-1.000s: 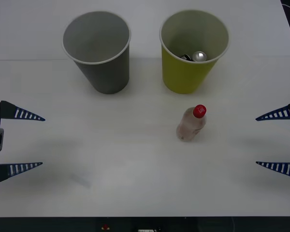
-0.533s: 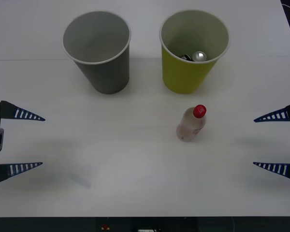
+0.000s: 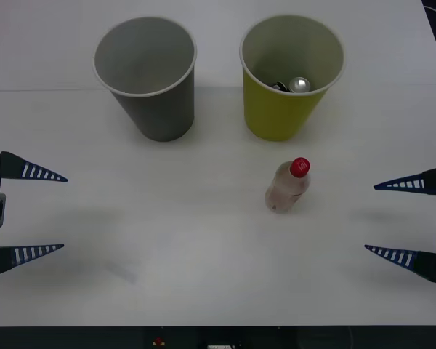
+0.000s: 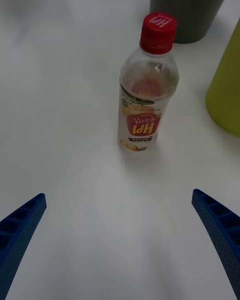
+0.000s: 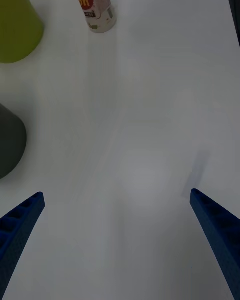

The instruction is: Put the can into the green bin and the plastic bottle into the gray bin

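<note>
Tabletop (image 3: pixel 203 276), white and matte.

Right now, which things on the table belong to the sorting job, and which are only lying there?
Belong to the job:
- can, already inside the green bin
- plastic bottle, standing on the table
- gray bin
- right gripper, open, nearest the bottle
- left gripper, open

Only lying there:
- nothing visible besides the white table
</note>
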{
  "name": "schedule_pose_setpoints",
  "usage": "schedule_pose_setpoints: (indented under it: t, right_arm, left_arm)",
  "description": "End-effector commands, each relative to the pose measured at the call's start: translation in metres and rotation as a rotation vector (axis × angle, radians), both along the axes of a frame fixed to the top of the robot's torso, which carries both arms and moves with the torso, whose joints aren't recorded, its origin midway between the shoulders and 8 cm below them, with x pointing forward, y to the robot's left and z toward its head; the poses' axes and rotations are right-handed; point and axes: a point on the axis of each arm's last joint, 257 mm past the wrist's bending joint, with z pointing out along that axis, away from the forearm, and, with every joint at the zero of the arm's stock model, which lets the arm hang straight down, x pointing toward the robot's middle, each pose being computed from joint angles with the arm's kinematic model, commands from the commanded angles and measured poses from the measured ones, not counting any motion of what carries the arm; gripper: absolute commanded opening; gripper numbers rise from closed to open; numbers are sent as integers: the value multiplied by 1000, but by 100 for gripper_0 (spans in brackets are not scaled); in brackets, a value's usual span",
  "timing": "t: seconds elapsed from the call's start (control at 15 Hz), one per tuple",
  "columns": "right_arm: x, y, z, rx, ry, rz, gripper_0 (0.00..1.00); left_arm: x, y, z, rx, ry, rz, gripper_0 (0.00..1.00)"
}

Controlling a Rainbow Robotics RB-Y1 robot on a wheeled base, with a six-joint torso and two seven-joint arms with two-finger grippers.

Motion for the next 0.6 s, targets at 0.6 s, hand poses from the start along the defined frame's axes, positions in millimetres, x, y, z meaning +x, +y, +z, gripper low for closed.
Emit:
schedule_pose_setpoints:
  t: [0.6]
  right_arm:
    - [15, 5, -25, 204, -46, -92, 100]
  left_arm:
    - [0, 0, 0, 0, 0, 0, 100]
